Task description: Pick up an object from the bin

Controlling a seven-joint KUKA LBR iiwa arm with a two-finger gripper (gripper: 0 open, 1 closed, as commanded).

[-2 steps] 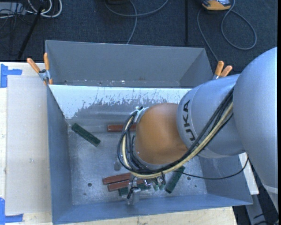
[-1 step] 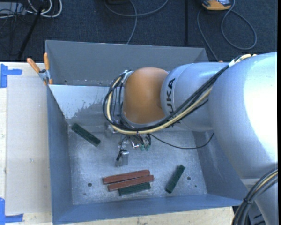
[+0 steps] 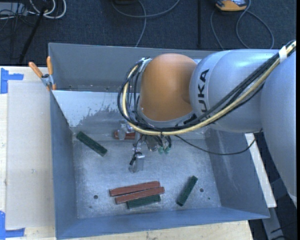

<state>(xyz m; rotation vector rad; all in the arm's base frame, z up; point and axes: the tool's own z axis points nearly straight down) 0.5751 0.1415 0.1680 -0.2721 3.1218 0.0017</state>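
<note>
Five short flat bars logged on the floor of the grey bin (image 3: 64, 174). Upper brown bar (image 3: 135, 189) and lower brown bar (image 3: 139, 195) lie side by side and touching near the front wall, running roughly left to right with a slight tilt. Front green bar (image 3: 143, 202) lies against the lower brown bar on its front side. Right green bar (image 3: 187, 191) lies alone to the right of that group, steeply tilted and apart from it. Left green bar (image 3: 91, 144) lies diagonally at the back-left of the floor, well apart from the rest.

Arm (image 3: 240, 94) comes in from the right; its orange cover (image 3: 165, 86) and cable loops (image 3: 126, 101) sit over the back middle of the bin. End effector (image 3: 136, 161) points down below the cover, over bare floor mid-bin, between the left green bar and the brown pair. Nearest thing to it is the upper brown bar, toward the front wall and apart from it. From my view I cannot tell how far the end effector is open, nor whether it has hold of anything. Small reddish piece (image 3: 126, 133) shows at the cover's lower left edge; I cannot tell whether it belongs to the wrist or lies in the bin.
</note>
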